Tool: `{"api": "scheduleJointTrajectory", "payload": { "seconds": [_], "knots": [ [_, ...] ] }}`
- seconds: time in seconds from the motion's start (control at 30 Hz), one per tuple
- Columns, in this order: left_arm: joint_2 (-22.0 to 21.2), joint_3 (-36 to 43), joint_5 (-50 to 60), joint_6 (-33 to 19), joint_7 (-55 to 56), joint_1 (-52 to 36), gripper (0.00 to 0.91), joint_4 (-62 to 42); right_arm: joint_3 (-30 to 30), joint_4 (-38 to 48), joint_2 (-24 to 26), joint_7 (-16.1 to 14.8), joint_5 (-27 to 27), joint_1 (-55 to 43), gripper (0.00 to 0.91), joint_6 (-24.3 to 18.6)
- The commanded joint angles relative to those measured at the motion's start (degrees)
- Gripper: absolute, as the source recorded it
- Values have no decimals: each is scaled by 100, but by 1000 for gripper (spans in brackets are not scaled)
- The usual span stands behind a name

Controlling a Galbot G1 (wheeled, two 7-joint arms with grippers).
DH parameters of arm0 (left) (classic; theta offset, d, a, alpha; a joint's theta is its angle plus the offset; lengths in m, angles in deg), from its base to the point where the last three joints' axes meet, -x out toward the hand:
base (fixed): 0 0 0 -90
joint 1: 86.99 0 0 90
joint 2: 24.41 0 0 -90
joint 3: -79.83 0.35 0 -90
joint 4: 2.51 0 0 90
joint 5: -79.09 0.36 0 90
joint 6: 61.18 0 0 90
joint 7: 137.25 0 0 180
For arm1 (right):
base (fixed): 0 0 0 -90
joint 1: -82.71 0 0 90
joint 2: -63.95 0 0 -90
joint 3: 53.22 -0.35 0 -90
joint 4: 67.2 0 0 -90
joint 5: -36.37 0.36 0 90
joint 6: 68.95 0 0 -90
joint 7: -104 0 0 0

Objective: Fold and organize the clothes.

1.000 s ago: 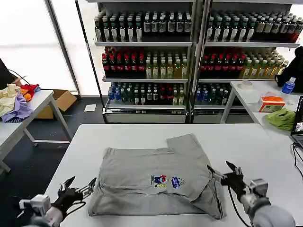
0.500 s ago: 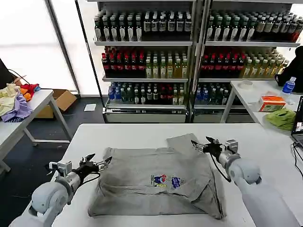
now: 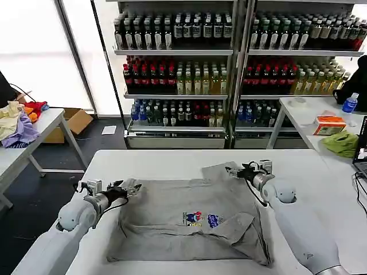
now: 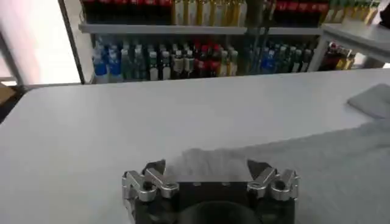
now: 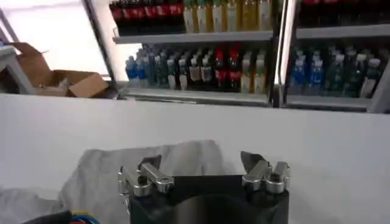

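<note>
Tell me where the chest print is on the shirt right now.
In the head view the chest print faces up near the grey shirt's middle, on the white table, nearer the right arm's side.

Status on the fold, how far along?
Early to midway. Done: the grey shirt lies on the table with its near edge and right side folded in, print up. In hand: the left claw is at the shirt's far left corner and the right claw at the far right sleeve, both open, nothing gripped. Left: fold the far half over, then tidy.

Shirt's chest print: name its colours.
The chest print on the light grey shirt is blue, red and yellow, showing best in the head view.
</note>
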Motion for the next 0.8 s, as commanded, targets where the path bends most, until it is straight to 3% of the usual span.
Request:
{"api": "scheduleJointTrajectory", "payload": {
  "seconds": [0.03, 0.07, 0.1, 0.13, 0.8],
  "knots": [
    [-37, 336, 0, -26, -165, -520, 322, -855, 60, 421, -226, -15, -69, -209, 0, 86],
    [-26, 340, -12, -26, -184, -481, 322, -843, 86, 432, -229, -54, -68, -208, 0, 80],
    [-17, 340, -20, -27, -198, -453, 20, -804, 107, 424, -226, -98, -67, -200, 0, 60],
    [-11, 338, -22, -28, -212, -412, 0, -796, 117, 407, -223, -123, -68, -190, 0, 50],
    [100, 365, -79, -17, -483, -137, 10, -211, -182, -105, -247, -190, 287, 121, 0, -216]
  ]
}}
